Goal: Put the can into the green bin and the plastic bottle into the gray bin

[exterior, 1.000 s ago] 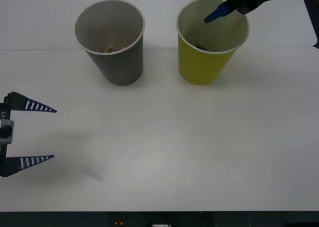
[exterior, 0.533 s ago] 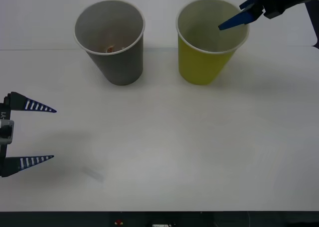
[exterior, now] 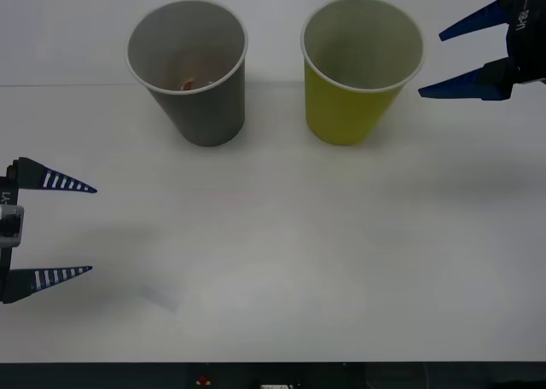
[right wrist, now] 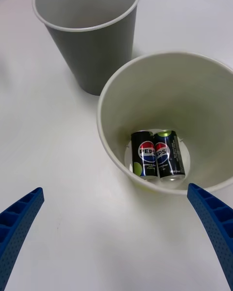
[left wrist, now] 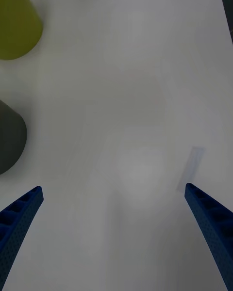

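Your right gripper's blue fingers stand wide apart with nothing between them, hanging just to the right of the green bin, level with its rim and not touching it. In your right wrist view the same fingers sit at the two lower corners, and you look straight down into the green bin. At its bottom lie two small dark cans side by side, touching each other: the can on one side and a second can pressed against it, both flat on their sides with their printed labels facing up.

Your left gripper waits low at the left edge of the white table, its fingers also spread apart and holding nothing, well away from both cups. In your left wrist view its fingers frame bare tabletop.

The gray bin stands upright to the left of the green one, near it but not touching. Something small and orange-brown lies deep inside it; you cannot tell what it is.
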Action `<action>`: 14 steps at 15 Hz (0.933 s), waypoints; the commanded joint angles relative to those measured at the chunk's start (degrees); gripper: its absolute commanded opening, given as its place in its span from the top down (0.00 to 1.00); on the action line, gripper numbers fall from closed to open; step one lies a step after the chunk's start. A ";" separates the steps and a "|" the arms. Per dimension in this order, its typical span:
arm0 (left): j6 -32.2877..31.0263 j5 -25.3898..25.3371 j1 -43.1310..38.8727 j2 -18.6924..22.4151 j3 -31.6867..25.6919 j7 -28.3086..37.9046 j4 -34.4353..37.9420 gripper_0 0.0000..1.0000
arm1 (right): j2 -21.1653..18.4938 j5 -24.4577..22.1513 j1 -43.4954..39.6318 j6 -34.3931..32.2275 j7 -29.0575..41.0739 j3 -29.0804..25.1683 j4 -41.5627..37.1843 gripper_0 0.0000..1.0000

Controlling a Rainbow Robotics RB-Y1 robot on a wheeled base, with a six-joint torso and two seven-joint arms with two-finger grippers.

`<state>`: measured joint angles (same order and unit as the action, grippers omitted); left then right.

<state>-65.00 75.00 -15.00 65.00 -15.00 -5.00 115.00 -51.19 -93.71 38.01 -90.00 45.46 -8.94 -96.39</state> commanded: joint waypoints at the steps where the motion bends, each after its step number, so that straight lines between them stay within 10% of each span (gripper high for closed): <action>1: 0.00 0.00 0.00 0.00 0.00 0.00 0.00 0.00 | -0.14 2.40 -7.42 0.00 -6.61 -4.59 -4.68 0.00; 14: 0.00 0.00 0.00 0.00 0.00 0.00 0.00 0.00 | -0.14 10.83 -34.85 0.00 -35.35 -14.35 -13.82 0.00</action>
<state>-65.00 75.00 -15.00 65.00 -15.00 -5.00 115.00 -51.33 -83.03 4.09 -90.00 11.36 -23.11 -110.22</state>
